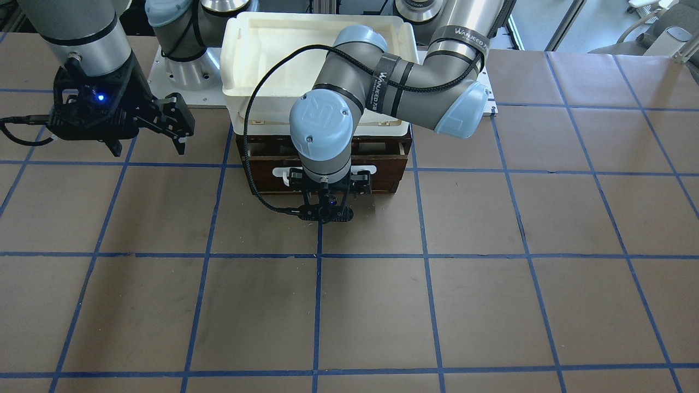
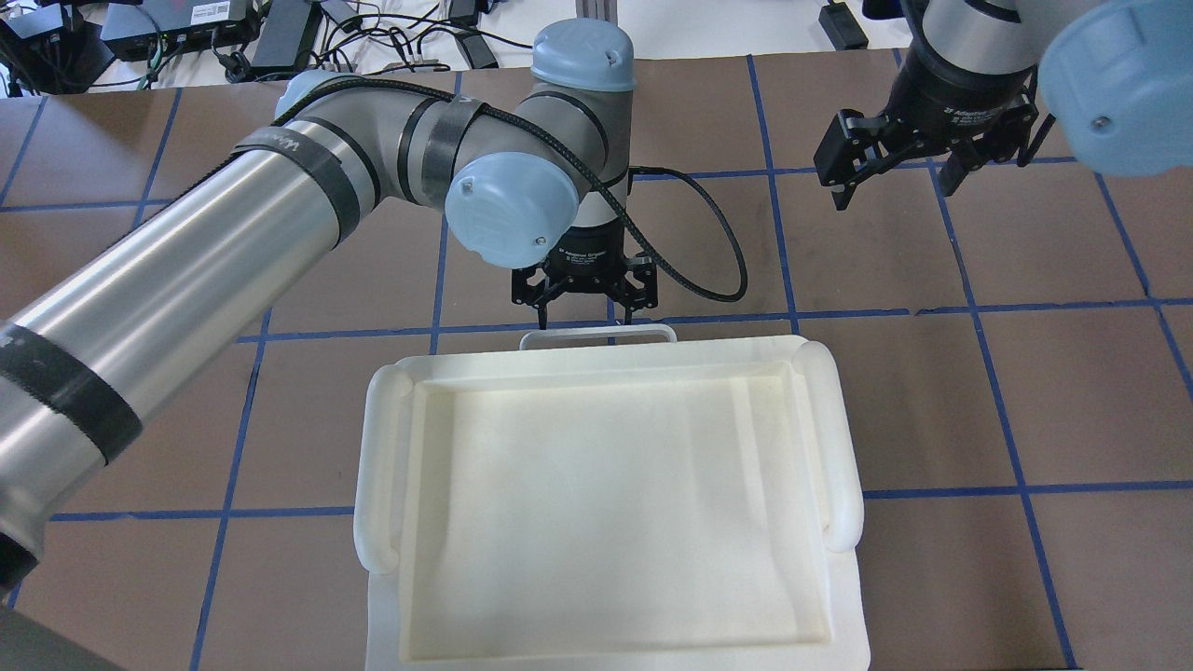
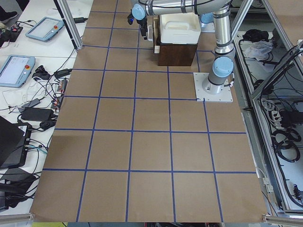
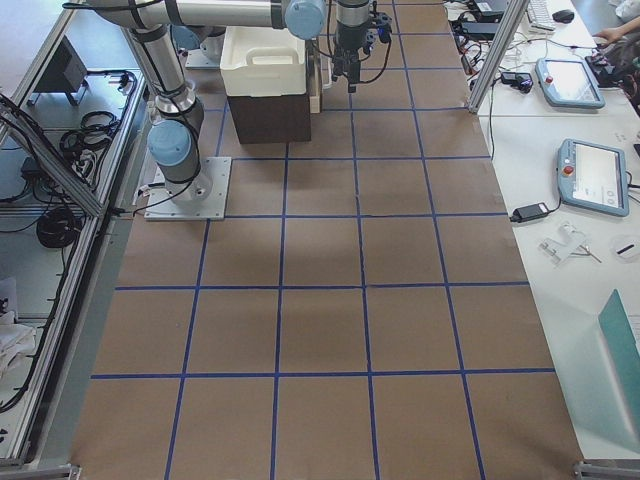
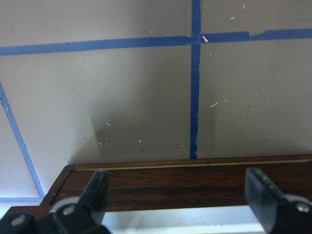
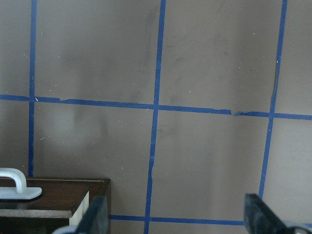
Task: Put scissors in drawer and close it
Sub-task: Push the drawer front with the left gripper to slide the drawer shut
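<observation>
**A:** How does the left gripper stand?

**B:** The left gripper points down with its fingers spread wide and grips nothing. It hangs right at the front of the drawer, close against the white bar handle. I cannot tell whether it touches the bar.

**A:** And the drawer itself?

**B:** It has a dark wooden front and sits in a brown cabinet with a white plastic tray on top. The handle juts out just past the tray's edge. Whether the drawer is pushed fully home, I cannot tell. I cannot make out the scissors in any view.

**A:** The other arm?

**B:** The right gripper is also spread and holds nothing. It hangs above the paper-covered table with its blue tape grid, well apart from the drawer, off to the robot's right.
</observation>
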{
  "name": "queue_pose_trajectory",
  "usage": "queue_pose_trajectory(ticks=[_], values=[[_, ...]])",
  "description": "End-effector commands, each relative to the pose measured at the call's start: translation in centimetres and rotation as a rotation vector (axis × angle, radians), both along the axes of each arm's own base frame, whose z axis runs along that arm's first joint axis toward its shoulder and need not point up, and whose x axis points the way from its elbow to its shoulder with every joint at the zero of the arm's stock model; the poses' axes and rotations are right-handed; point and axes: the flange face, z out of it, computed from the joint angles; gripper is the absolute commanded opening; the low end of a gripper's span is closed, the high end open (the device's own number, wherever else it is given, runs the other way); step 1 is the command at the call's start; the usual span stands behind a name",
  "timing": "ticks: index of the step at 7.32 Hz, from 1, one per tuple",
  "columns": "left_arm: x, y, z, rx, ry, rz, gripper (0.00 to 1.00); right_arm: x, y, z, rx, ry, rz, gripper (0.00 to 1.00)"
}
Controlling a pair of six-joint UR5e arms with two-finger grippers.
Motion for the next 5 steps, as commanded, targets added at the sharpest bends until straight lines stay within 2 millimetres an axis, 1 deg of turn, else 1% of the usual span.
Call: queue_pose_trajectory(ticks=[1,2,5], values=[[0.15,1.08,-0.40,0.015,-0.005,-0.004,1.00,-0.09,0.02,-0.11,0.006,0.002,-0.002,1.00],[0.21,1.49,-0.91,0.027,-0.008,-0.005,1.00,-0.09,-0.01,-0.02,0.003,0.002,0.000,1.00],[0.48,1.95,-0.28,0.035,-0.014,0.008,1.00,-0.09,0.04,-0.01,0.001,0.002,0.000,1.00]])
